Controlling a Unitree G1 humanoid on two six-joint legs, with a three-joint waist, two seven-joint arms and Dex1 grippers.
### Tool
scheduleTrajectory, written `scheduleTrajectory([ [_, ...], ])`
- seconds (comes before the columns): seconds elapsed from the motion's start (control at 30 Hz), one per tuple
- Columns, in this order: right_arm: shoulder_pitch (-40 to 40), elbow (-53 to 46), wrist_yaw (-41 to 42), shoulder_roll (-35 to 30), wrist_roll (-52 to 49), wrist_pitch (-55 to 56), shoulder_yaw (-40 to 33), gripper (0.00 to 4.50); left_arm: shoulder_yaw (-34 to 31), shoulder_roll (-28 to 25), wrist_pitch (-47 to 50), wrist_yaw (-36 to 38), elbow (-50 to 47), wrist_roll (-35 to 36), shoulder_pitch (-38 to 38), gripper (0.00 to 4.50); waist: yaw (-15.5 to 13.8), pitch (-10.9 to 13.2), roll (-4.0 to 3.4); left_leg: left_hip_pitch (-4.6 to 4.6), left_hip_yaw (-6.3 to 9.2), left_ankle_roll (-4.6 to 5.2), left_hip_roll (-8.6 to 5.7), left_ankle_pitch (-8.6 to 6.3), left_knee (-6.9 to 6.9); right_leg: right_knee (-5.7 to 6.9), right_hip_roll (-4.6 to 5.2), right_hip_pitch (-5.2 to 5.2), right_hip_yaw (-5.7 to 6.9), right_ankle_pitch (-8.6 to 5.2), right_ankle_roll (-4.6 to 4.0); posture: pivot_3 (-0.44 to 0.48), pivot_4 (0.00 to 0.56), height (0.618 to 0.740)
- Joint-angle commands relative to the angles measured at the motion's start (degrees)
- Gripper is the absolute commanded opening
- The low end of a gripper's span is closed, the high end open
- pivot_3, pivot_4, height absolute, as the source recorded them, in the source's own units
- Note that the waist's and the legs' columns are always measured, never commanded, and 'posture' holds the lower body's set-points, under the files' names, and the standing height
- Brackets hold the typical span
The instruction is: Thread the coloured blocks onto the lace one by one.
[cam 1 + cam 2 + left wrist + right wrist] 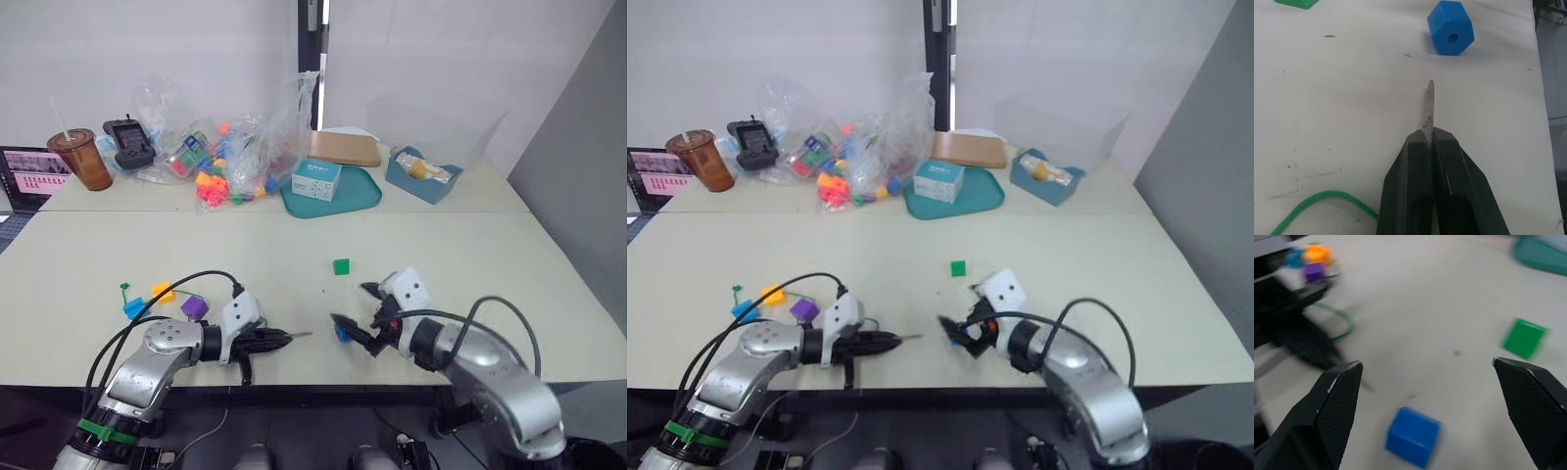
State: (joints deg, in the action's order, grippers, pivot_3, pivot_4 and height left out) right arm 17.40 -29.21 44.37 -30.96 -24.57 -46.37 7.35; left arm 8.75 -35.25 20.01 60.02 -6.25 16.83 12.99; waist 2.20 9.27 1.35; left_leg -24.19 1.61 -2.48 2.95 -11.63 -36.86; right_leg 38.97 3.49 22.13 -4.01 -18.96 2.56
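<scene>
I see a pale cream table [470, 255]. Near its front edge lies a dark blue plastic hexagonal block; a green plastic cube [340, 266] sits just behind that. Well to the blue block's left cluster purple [194, 306], orange-yellow [162, 292] and light blue [134, 307] cubes, with thin green cord [1322, 203] beside them.

Silver metal arms, black cables, white wrist housings, black two-fingered pincers
</scene>
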Motion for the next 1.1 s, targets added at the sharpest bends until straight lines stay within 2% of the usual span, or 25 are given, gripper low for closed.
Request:
scheduleTrajectory([
  [0.03,6.4,6.52,12.5,-3.69,-2.31,4.09,3.2,4.46,-0.16,0.24,-0.51,-0.58,-0.94,-0.17,0.32,0.0,0.01,0.0,-0.01,0.0,0.04,0.01,0.01,-0.01,-0.01,0.01,-0.02,-0.01,0.02,0.0,0.0,0.0,0.15,0.74],
  [0.13,13.07,17.67,21.64,-7.39,6.08,16.3,10.73,4.46,0.15,0.57,0.17,-1.58,-2.7,-0.19,-0.1,0.0,0.01,0.0,-0.01,0.0,0.02,0.01,0.0,-0.01,-0.06,0.0,-0.01,-0.01,0.01,0.0,0.0,0.0,0.15,0.74],
  [0.23,16.5,24.91,25.82,-7.68,10.46,24.06,14.48,4.46,0.21,0.23,0.35,-1.98,-4.64,-0.15,-1.22,0.0,-0.26,0.0,0.0,-0.02,0.0,0.01,0.0,-0.01,-0.08,-0.01,0.0,0.0,0.01,0.0,0.0,0.0,0.15,0.74],
  [0.37,18.31,32.58,28.68,-6.3,14.53,32.17,16.65,4.46,0.22,-0.11,1.12,-2.81,-7.56,0.15,-3.03,0.0,-0.28,0.0,0.0,-0.05,-0.01,0.01,0.0,0.0,-0.09,-0.02,0.01,0.02,-0.01,0.0,0.0,0.0,0.15,0.74],
  [0.5,18.46,36.76,29.79,-4.7,15.61,35.39,16.32,4.46,-0.43,-0.73,1.72,-3.09,-9.17,0.59,-4.39,0.0,-0.29,0.0,-0.01,-0.02,0.0,0.01,0.01,-0.01,-0.09,0.01,0.01,0.02,0.0,0.0,0.0,0.0,0.15,0.74],
  [0.6,17.83,37.63,30.19,-4.28,15.92,36.78,15.61,3.65,-0.51,-1.05,2.04,-3.37,-10.14,0.79,-5.23,0.0,-0.32,0.0,-0.01,-0.03,-0.02,0.01,0.01,-0.01,-0.09,0.01,0.01,0.02,-0.01,0.0,0.0,0.0,0.15,0.74],
  [0.8,16.07,36.42,28.5,-3.12,15.38,35.04,14.13,1.56,-0.45,-0.77,2.45,-3.65,-9.82,1.0,-4.41,0.0,-0.93,0.0,-0.01,-0.02,-0.02,0.01,0.01,-0.01,-0.1,0.01,0.02,0.01,-0.01,0.0,0.0,0.0,0.15,0.74],
  [0.83,15.67,35.38,27.9,-2.74,14.98,33.91,13.78,1.33,-0.4,-0.55,2.57,-3.72,-9.67,1.08,-3.92,0.0,-0.99,0.0,-0.01,-0.02,-0.02,0.01,0.01,0.0,-0.1,0.01,0.01,0.01,-0.01,0.0,0.0,0.0,0.15,0.74],
  [1.0,13.54,27.77,24.31,-0.58,14.03,26.64,13.39,1.3,-0.49,-0.57,2.62,-3.16,-8.23,1.27,-1.76,0.0,-1.13,0.0,-0.01,-0.02,-0.02,0.01,0.01,0.0,-0.1,0.03,0.01,0.02,-0.01,0.0,0.0,0.0,0.15,0.74],
  [1.1,12.43,25.73,19.05,1.18,17.83,24.21,15.15,1.3,-0.44,-1.62,1.99,-2.11,-6.69,0.67,-0.57,0.0,-1.15,0.0,-0.01,-0.03,-0.02,0.01,0.0,-0.01,-0.1,0.03,0.02,0.02,-0.01,0.0,0.0,0.0,0.15,0.74],
])
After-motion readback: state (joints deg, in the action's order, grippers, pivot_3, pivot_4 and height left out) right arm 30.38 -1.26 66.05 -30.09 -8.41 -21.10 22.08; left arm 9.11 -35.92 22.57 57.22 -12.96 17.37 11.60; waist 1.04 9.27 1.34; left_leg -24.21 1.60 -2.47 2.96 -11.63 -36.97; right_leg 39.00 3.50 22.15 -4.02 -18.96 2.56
